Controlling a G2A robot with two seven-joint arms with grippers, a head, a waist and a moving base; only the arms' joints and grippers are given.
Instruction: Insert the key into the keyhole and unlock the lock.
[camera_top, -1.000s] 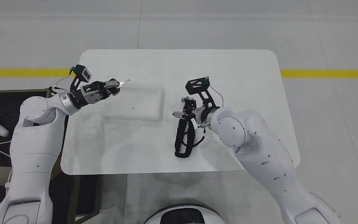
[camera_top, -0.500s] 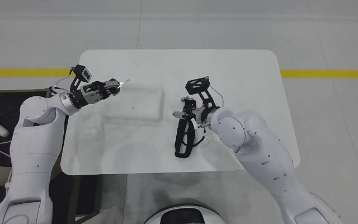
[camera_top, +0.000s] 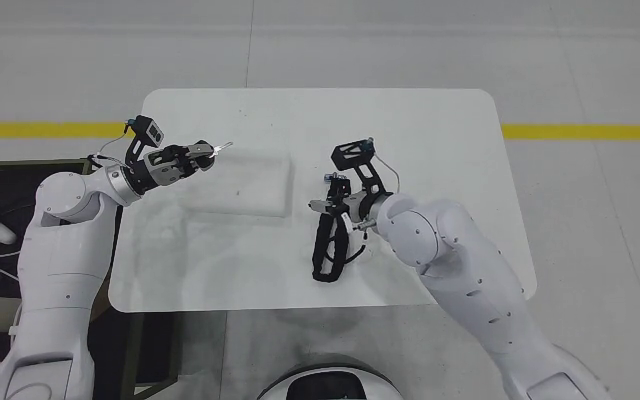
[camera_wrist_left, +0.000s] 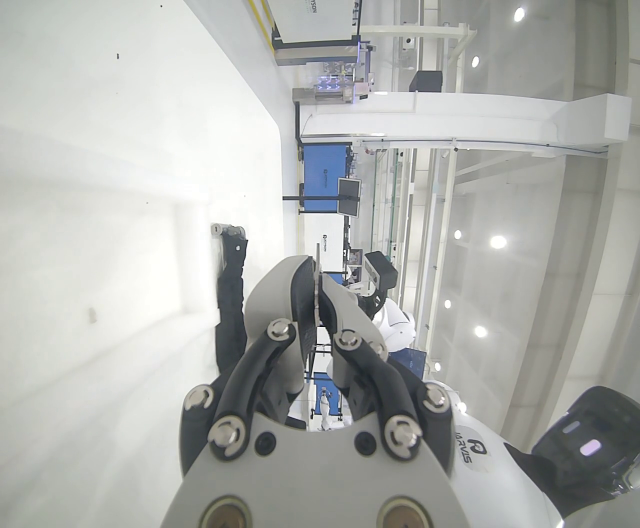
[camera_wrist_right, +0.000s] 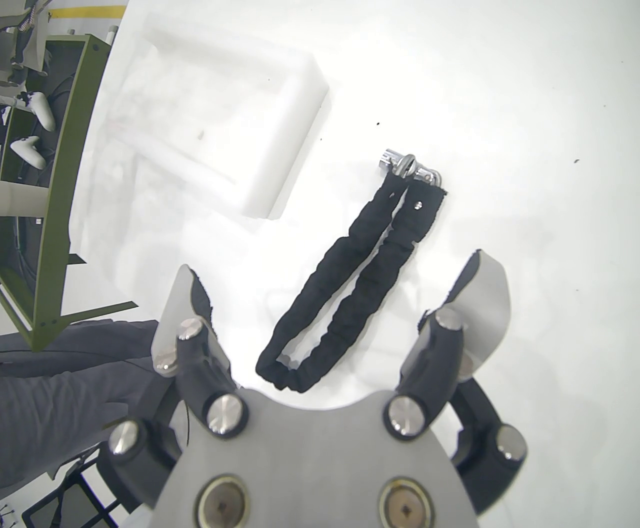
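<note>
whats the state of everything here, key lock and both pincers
key, clamped in the left pincer, tip sticking out
left pincer, shut on the key
lock, flat on the table, loop closed, key not in it
right pincer, open above the lock, holding nothing

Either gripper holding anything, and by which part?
Left gripper pinches the key by its bow, blade protruding. Right gripper is open by the lock, holding nothing.
</note>
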